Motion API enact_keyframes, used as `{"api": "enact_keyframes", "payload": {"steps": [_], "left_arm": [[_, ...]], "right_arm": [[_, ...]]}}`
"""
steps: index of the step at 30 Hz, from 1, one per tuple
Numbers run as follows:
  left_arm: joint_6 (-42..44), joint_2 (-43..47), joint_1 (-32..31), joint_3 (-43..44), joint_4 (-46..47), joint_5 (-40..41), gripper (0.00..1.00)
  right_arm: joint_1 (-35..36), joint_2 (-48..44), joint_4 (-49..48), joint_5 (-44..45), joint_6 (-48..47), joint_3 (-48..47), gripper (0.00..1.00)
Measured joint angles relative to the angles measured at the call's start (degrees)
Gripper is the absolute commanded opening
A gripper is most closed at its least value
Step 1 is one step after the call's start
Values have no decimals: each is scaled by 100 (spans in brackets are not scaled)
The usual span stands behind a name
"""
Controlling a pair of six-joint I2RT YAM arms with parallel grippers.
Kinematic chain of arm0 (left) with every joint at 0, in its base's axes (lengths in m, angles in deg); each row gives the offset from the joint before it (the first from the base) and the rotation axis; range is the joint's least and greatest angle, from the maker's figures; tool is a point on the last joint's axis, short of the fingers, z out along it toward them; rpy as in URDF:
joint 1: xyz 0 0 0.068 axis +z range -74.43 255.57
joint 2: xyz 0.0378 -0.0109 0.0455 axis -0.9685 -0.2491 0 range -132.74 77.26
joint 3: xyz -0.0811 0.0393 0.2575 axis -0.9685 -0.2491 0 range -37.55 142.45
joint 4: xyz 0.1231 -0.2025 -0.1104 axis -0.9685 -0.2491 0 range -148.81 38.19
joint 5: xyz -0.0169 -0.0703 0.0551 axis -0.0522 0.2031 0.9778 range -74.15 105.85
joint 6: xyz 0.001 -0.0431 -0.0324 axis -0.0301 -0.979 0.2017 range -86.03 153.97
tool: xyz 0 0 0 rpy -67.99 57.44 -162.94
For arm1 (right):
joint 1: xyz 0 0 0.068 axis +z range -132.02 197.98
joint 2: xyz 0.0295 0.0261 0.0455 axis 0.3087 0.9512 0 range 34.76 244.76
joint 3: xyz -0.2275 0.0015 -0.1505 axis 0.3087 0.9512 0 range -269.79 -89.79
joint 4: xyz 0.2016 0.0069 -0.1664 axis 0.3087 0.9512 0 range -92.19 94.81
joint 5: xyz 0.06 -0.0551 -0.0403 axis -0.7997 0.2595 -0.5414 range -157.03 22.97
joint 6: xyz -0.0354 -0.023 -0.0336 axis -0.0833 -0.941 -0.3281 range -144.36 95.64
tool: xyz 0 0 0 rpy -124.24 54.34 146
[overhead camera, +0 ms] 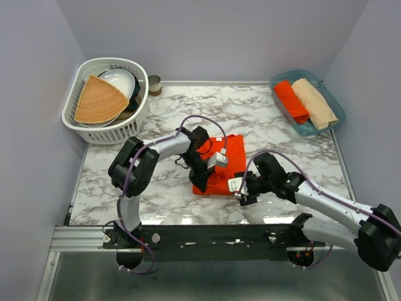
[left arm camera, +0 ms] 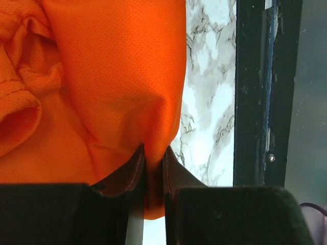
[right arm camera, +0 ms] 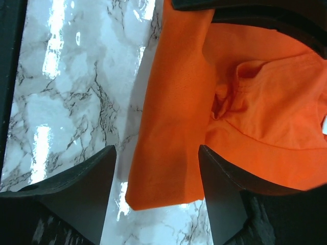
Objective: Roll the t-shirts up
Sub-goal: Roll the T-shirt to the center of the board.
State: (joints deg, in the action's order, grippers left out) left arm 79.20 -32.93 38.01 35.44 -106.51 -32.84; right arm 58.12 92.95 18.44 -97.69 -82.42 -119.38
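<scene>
Top view: the shirt (overhead camera: 230, 157) lies bunched up to the right of the basket (overhead camera: 106, 61) and nearer the arms. The left claw (overhead camera: 200, 182) is on its near-left corner and the right claw (overhead camera: 241, 188) is at its near-right edge, while an orange roll (overhead camera: 291, 100) and a beige roll (overhead camera: 314, 103) sit in a bin (overhead camera: 337, 103) way off to the basket's right. Left wrist: the left claw (left arm camera: 153, 163) is pressed together, pinching a fold of the shirt (left arm camera: 112, 76) at its edge. Right wrist: the right claw (right arm camera: 156, 153) is spread wide with a folded corner of the shirt (right arm camera: 173, 102) lying between its fingers, though I can't tell if either finger touches it.
</scene>
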Motion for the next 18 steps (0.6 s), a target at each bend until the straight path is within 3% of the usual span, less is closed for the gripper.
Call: {"api": "enact_keyframes", "payload": {"steps": [4,6,9,10,13,15,16,18], "left_arm": [[-2,-87,48,55,-92,-127,4],[7,-142,81,96,-155,-203,4],[59,-188,142,153,-254,-297,5],[83,-190,157,162,-284,-328,7],[146,-203,201,203,-404,-426,19],[173,-210,251,227,-466,-470,28],[175,-210,275,229,-479,-476,40],[146,-190,319,216,-455,-474,46]], "right_arm": [[87,564,-219,157,96,-2,99],[153,817,-317,236,146,-2,94],[254,1043,-476,323,221,-2,61],[271,1108,-522,356,275,-2,42],[299,1349,-730,509,501,-26,10],[302,1429,-841,584,603,-52,4],[299,1438,-876,616,678,-70,2],[302,1453,-883,647,798,-120,2]]}}
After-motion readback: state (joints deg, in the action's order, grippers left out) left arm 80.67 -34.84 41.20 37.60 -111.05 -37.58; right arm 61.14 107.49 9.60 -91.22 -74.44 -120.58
